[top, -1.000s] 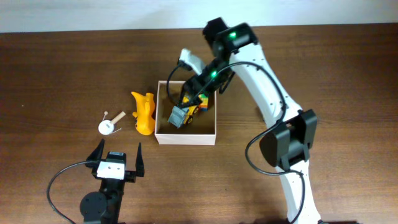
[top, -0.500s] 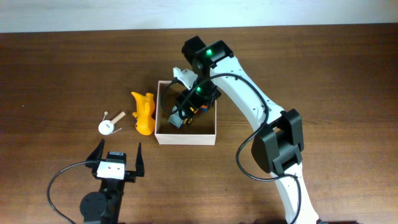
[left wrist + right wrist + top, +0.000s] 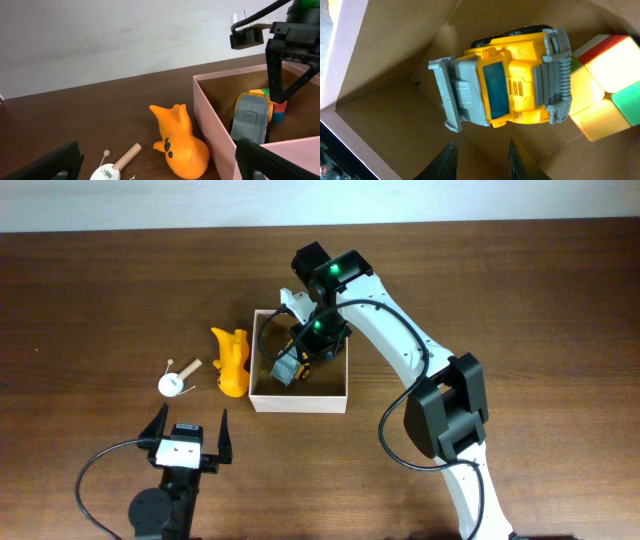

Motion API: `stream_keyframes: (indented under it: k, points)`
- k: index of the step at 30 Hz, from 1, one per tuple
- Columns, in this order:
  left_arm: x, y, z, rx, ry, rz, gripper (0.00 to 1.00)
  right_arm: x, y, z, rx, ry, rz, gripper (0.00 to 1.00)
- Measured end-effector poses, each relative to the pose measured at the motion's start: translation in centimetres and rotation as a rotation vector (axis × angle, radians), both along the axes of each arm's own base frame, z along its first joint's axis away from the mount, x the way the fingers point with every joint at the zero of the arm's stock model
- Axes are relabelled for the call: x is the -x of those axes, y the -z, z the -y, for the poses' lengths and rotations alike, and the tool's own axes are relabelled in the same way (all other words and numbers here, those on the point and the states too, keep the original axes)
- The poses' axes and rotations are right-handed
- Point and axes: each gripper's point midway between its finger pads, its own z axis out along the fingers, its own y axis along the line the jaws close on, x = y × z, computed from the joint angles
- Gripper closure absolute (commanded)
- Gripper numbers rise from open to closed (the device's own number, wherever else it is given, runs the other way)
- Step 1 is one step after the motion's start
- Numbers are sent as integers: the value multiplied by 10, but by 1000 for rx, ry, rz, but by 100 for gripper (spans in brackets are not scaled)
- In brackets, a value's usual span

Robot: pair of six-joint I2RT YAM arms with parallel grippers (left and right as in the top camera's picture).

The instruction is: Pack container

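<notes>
The container (image 3: 298, 402), a square white-walled box with a tan inside, sits mid-table. A yellow and grey toy truck (image 3: 288, 367) and a multicoloured cube (image 3: 326, 352) lie inside it. My right gripper (image 3: 312, 338) hovers over the box. In the right wrist view the right gripper (image 3: 481, 152) has its fingers a narrow gap apart with only bare cardboard between them, just short of the truck (image 3: 505, 87) and cube (image 3: 605, 95). My left gripper (image 3: 190, 425) stands wide open near the table's front, holding nothing. Its wrist view shows the container wall (image 3: 215, 130) and the truck (image 3: 251, 117).
An orange animal toy (image 3: 231, 362) lies against the box's left wall, also visible in the left wrist view as the orange toy (image 3: 179, 142). A small white disc with a wooden handle (image 3: 172, 383) lies to its left. Dark wooden table all round.
The right arm has moved lower over the box, and its jaws have narrowed from wide apart. The truck and cube stay in place. The left arm has not moved.
</notes>
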Motion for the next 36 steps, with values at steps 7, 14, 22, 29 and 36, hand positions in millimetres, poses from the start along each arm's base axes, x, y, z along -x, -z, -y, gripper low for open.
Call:
stream_keyframes:
  k: [7, 14, 22, 29, 36]
  points:
    - [0, 0, 0, 0, 0, 0, 1, 4, 5, 2, 54, 10, 4, 82]
    - [0, 0, 0, 0, 0, 0, 1, 1, 23, 12, 121, 48, 13, 82]
    - [0, 0, 0, 0, 0, 0, 1, -9, 38, 10, 118, 65, 56, 82]
    - [0, 0, 0, 0, 0, 0, 1, -15, 38, 6, 100, 55, 84, 82]
    - [0, 0, 0, 0, 0, 0, 1, -18, 35, -12, 54, -11, 136, 82]
